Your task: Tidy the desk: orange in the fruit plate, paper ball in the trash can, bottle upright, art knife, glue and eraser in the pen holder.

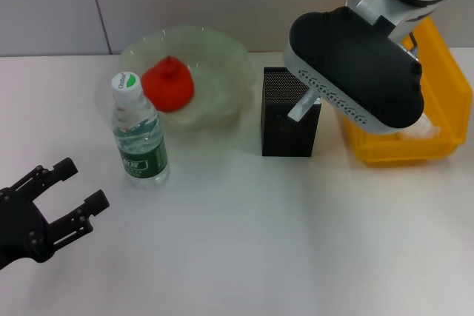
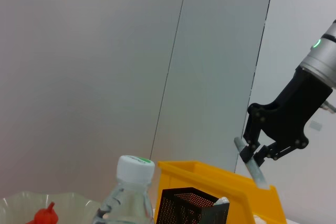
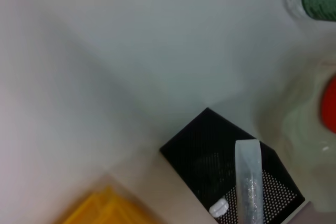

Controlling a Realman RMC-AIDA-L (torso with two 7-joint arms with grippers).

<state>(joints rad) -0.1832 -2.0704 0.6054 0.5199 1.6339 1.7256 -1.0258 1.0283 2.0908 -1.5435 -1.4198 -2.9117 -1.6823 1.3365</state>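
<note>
Black left gripper (image 1: 65,196) rests open and empty at the near left. Farther, a bottle (image 1: 140,136) stands upright; the right gripper (image 2: 258,153) pinches a grey stick (image 2: 251,164) over the mesh pen holder (image 1: 289,113). Farthest, the fruit plate (image 1: 222,57) holds the orange (image 1: 168,83).
</note>
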